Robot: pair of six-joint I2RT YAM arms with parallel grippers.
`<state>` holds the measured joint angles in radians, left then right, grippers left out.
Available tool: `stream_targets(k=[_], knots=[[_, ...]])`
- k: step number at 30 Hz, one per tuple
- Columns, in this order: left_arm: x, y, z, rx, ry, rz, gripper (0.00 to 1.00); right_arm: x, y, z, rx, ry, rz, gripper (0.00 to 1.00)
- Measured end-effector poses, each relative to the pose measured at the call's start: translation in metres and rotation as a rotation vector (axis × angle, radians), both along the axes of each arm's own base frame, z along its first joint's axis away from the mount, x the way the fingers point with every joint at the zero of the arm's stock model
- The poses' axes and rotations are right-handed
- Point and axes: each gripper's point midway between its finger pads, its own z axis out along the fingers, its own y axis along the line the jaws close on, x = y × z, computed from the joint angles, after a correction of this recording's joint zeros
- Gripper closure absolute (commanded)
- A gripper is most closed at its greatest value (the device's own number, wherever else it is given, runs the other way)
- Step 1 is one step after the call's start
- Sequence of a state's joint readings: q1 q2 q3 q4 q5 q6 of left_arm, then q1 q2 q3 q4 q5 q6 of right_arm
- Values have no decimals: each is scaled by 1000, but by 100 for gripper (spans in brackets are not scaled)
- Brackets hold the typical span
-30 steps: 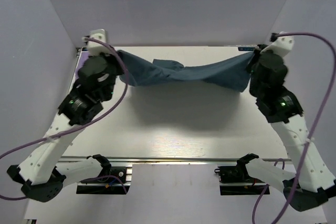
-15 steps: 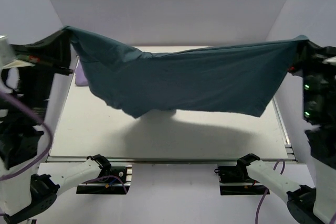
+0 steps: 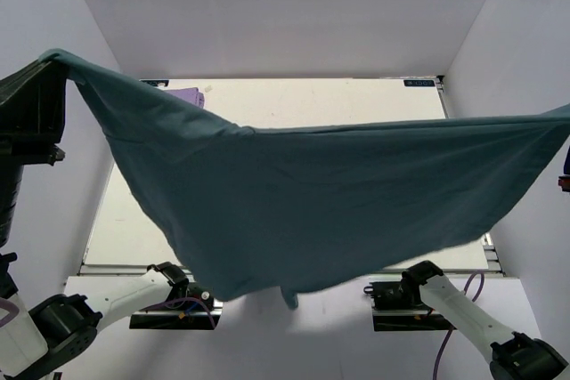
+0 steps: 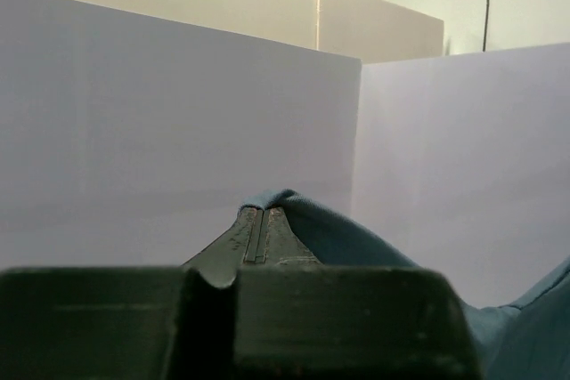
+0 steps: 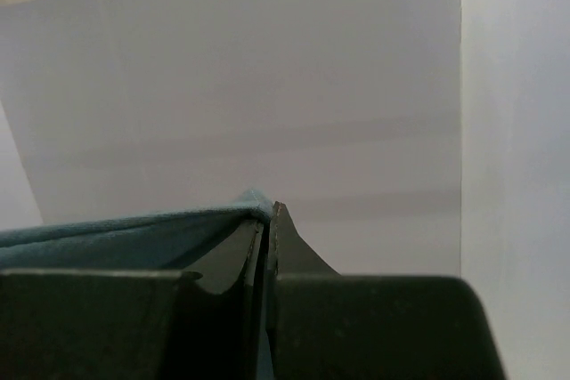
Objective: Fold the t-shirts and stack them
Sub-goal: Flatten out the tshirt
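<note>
Teal t-shirt (image 3: 321, 202) hangs stretched across the frame's middle, its ends pinched in the closed left tool (image 4: 264, 214) and right tool (image 5: 267, 212).

Left arm (image 3: 27, 122) raised high, left fingers (image 4: 233, 242) pinched together, right fingers (image 5: 233, 255) too

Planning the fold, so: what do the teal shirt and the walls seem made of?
Teal t-shirt: soft matte fabric, likely a cotton knit; it sags and wrinkles between its two held corners. Walls: rigid, smooth matte pale panels, perhaps foam board; flat with straight seams.
</note>
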<state>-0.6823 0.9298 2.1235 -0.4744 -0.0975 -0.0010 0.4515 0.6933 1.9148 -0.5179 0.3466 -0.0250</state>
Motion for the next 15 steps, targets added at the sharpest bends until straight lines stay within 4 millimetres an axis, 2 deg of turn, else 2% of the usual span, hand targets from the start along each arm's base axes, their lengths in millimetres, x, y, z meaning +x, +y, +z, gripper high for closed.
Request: stream_targets(k=[4, 9, 12, 15], knots=[[-2, -6, -6, 31, 2, -22, 100, 3, 7, -11, -13, 23, 26, 100], [7, -12, -19, 54, 31, -18, 100, 20, 15, -43, -20, 91, 35, 100], [26, -22, -35, 76, 73, 0, 100, 45, 18, -67, -11, 155, -4, 100], [56, -39, -61, 110, 134, 32, 100, 86, 21, -107, 2, 269, -82, 100]])
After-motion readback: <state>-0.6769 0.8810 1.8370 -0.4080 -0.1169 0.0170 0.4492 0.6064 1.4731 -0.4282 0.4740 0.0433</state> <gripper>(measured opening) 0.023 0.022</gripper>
